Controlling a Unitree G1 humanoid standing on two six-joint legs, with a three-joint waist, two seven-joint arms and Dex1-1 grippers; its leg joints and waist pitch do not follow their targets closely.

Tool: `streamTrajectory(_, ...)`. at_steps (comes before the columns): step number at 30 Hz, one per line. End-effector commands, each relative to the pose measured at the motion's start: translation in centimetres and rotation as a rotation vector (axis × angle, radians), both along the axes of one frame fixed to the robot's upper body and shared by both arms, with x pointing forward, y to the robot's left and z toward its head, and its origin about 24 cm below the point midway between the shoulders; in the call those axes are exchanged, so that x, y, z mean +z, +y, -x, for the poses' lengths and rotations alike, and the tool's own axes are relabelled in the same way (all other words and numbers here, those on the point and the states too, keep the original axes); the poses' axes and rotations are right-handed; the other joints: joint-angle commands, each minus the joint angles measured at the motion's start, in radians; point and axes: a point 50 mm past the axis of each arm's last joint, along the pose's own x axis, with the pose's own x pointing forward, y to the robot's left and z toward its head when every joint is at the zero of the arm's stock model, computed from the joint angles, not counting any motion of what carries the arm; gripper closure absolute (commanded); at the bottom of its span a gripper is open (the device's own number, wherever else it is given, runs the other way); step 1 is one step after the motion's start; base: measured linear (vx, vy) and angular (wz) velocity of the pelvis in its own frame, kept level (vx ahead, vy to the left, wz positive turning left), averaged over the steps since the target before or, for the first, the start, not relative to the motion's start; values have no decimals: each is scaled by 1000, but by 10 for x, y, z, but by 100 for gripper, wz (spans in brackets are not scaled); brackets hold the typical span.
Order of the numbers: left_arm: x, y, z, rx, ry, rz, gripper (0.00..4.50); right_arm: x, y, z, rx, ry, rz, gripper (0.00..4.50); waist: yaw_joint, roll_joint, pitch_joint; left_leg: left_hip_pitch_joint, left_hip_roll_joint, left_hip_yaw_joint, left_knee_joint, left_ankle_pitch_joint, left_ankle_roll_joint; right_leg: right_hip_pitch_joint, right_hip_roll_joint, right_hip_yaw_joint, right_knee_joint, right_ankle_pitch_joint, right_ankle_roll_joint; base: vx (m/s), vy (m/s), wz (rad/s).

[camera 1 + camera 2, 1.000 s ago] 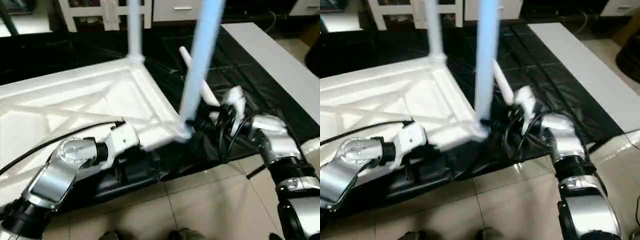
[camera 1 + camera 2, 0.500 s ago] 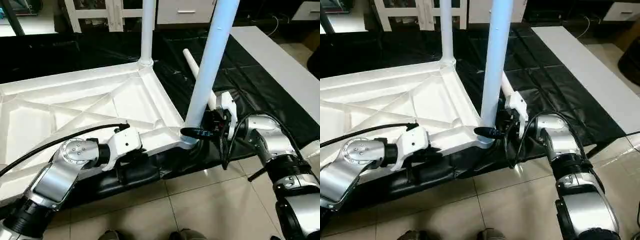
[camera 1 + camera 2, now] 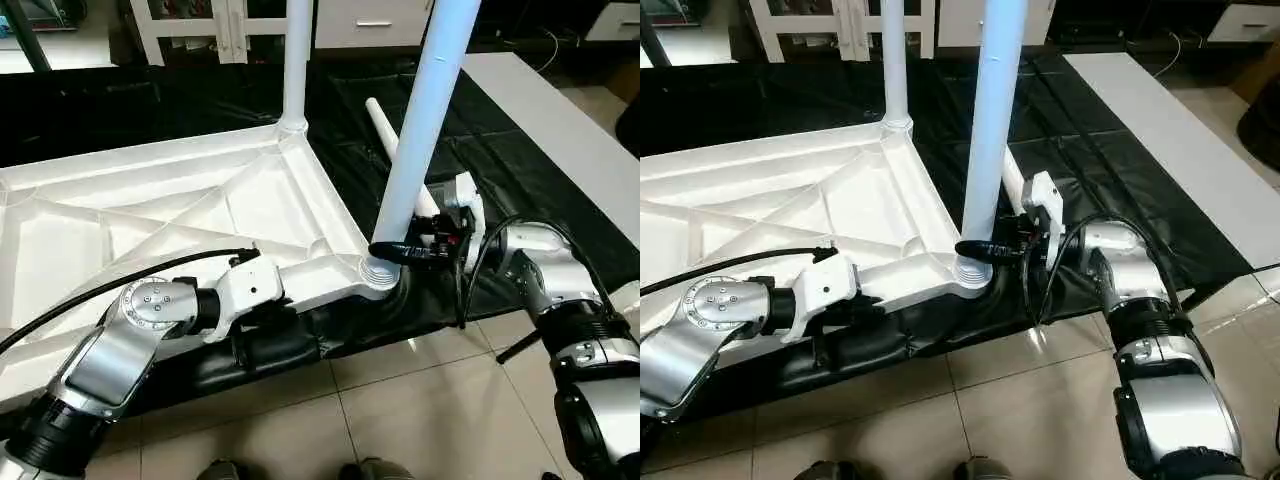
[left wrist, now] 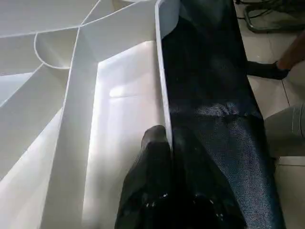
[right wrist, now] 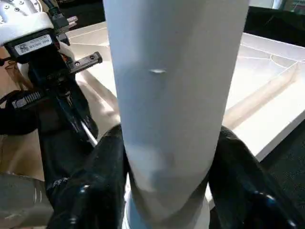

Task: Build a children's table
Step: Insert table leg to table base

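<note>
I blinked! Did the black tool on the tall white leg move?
Yes. The right tool slid up the near white tube leg, higher above the round corner socket.

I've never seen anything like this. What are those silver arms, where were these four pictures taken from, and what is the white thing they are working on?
The silver arms belong to a humanoid robot. Two pictures come from cameras in its head, looking down; two from cameras on its wrists. On black sheeting lies an upside-down table top, ribbed side up. Two legs stand in its corner sockets: a far leg and a near leg. A loose leg lies on the sheeting. The left gripper is pinched on the top's near rim. The right gripper has its black fingers around the near leg, just above its socket.
</note>
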Motion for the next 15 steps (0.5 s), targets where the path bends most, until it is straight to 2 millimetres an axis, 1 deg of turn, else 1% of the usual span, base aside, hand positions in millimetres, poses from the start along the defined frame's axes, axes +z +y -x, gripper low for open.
streamTrajectory(1,-27,-3,14,-43,125,-32,450,5,-3,-1,11,-4,-13,255,2,-4,-67,22,38,-20,-45,36,181,46,-67,48,-53,202,-329,0,0,0)
streamTrajectory(6,-28,-3,15,-40,125,-35,450,2,-2,0,21,-5,-8,259,3,-3,-70,23,38,-20,-43,39,183,47,-67,47,-51,208,-333,0,0,0)
streamTrajectory(10,-29,-3,9,1,112,-36,450,-3,1,-1,-46,-23,-22,260,4,-3,-70,22,38,-20,-42,43,185,46,-67,47,-50,211,-334,0,0,0)
streamTrajectory(12,-28,-4,7,20,102,-35,450,-8,2,-3,-118,-18,-25,261,3,-3,-70,22,39,-20,-42,19,175,45,-69,48,-53,174,-332,0,0,0)
streamTrajectory(13,-28,-5,5,36,91,-34,450,-12,3,-4,-165,-8,-27,261,3,-3,-68,22,39,-19,-43,-5,162,44,-70,49,-57,137,-328,0,0,0)
streamTrajectory(14,-28,-5,4,43,88,-33,450,-14,4,-4,-183,-5,-27,261,3,-3,-64,23,39,-19,-45,-40,143,41,-70,49,-64,80,-322,0,0,0)
streamTrajectory(15,-27,-5,2,60,81,-31,450,-17,4,-5,-232,4,-31,262,3,-3,-64,23,39,-19,-45,-40,143,41,-70,49,-64,80,-322,0,0,0)
